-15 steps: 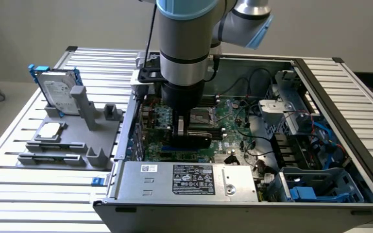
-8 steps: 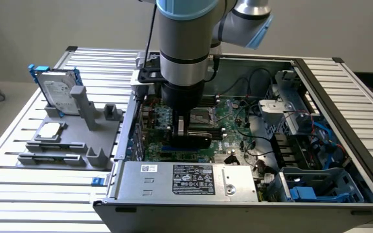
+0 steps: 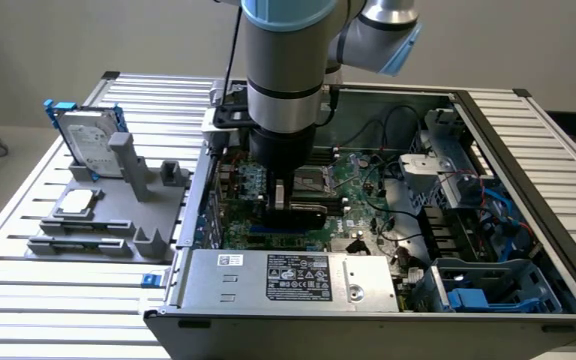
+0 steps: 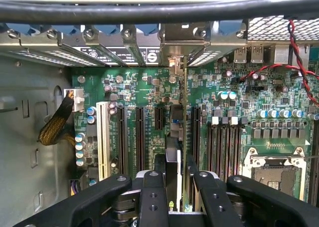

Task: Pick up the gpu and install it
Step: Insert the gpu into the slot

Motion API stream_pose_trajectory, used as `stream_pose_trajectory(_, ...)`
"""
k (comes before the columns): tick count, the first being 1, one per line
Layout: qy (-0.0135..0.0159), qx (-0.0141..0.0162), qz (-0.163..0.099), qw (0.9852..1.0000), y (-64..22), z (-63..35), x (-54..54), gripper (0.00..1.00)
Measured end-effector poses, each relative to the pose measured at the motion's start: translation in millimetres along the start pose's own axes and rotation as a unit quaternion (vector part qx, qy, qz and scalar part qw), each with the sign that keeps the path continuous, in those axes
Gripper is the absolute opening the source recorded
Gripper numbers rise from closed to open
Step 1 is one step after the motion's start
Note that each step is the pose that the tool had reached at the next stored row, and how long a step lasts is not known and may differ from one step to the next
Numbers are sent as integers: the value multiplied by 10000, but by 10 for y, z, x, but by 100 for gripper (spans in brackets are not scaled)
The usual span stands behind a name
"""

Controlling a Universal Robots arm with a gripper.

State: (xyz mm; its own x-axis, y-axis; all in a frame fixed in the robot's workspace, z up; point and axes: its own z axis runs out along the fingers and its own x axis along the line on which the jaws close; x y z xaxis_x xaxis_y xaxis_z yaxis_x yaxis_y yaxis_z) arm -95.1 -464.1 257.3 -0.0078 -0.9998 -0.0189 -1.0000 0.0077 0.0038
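Arm: you are watching the arm (image 3: 283,82) reaching straight down into the open computer case (image 3: 528,142), over the green motherboard (image 3: 363,176).
Gripper: the gripper (image 3: 286,201) is clamping the gpu (image 3: 306,216). In the wrist view its black fingers (image 4: 153,197) are pinching the card from both sides, with no gap showing.
Gpu position: the card is standing on edge, low over the board. It is showing you its black face in the exterior view, just behind the silver power supply (image 3: 288,279).
Gpu from the wrist: you are seeing it edge-on as a thin green line running from between the fingers toward the case's rear wall. It is lying in line with the long black expansion slots (image 4: 139,137).
Bracket: its silver bracket (image 4: 173,62) is sitting at the rear slot openings.
Seating: you cannot tell whether the card's edge is fully down in a slot.
Fixture: on the exterior view's left, outside the case, a grey holder (image 3: 118,217) is resting on the slatted table (image 3: 28,300). It is carrying the hard drive (image 3: 90,139) in its blue frame and the small processor chip (image 3: 78,200), both well apart from the gripper.
Cable: a thick black cable (image 4: 149,10) is crossing the wrist view.
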Motion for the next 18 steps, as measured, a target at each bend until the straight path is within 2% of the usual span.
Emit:
stream_pose_trajectory(12, 2, 0, -1, 10000, -7, 6, 5, 26)
stream_pose_trajectory(18, 4, 3, -1, 10000, -7, 44, 6, 26)
